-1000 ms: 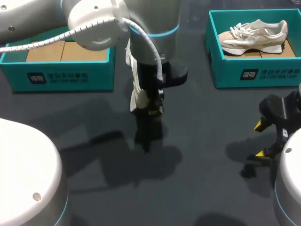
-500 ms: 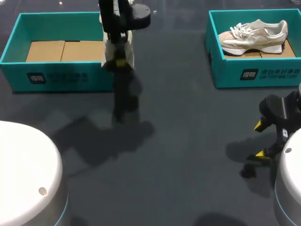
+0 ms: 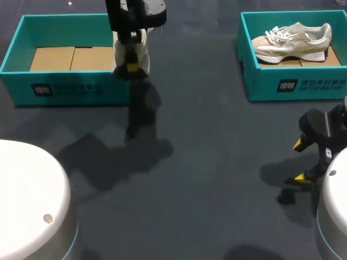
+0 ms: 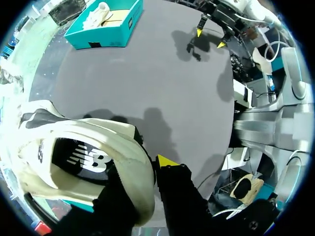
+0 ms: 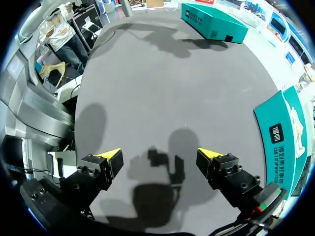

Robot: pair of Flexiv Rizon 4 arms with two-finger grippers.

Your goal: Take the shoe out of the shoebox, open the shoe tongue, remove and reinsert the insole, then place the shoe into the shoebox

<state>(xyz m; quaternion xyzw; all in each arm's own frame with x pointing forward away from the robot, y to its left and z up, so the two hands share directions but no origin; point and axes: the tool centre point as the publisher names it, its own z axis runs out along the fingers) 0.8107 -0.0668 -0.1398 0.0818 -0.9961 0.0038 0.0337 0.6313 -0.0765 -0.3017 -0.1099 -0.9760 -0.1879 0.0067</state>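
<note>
The left gripper (image 3: 130,66) was clamped on the white sneaker (image 4: 88,147), hanging it over the far-left shoebox's (image 3: 65,89) right wall. This was probably the placing step: next, shift left over the box, lower and release. The right gripper (image 5: 160,160) hung wide open and empty, near right.

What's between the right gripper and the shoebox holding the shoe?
Only bare table lies between the right gripper and the shoebox; the head view shows it.

Dark grey table (image 3: 217,179), teal shoebox (image 3: 65,89) at left, second teal shoebox (image 3: 293,81) at right, both apparently open-topped
</note>
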